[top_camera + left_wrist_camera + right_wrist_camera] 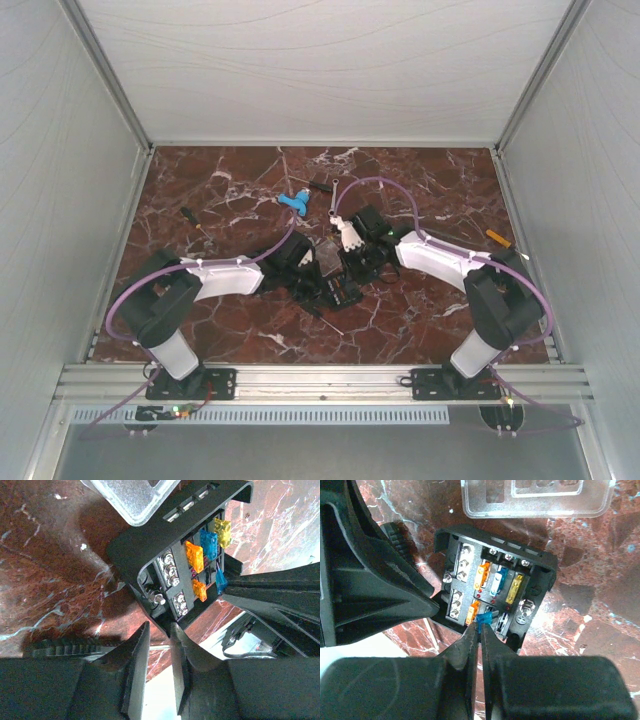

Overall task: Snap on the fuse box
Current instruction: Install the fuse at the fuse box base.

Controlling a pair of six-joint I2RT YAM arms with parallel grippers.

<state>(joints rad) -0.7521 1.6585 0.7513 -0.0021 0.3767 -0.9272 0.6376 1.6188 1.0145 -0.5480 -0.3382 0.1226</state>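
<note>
The fuse box (150, 545) is a black square box lying open on the marble, with orange, blue and yellow fuses standing in its slots. My left gripper (160, 630) is shut on the box's near corner. From the opposite side, my right gripper (480, 627) is shut on a small blue fuse (484, 618) at the near row of the fuse box (540, 575). The clear square lid (535, 500) lies flat on the table just beyond the box, apart from it, and shows as the clear lid (130, 495) in the left wrist view. In the top view both arms meet over the fuse box (338, 292).
A blue plastic piece (293, 203) and a silver wrench (347, 235) lie behind the arms. A black-handled screwdriver (190, 218) lies at the left and an orange-handled tool (497, 238) at the right. White walls close in three sides of the marble table (420, 180).
</note>
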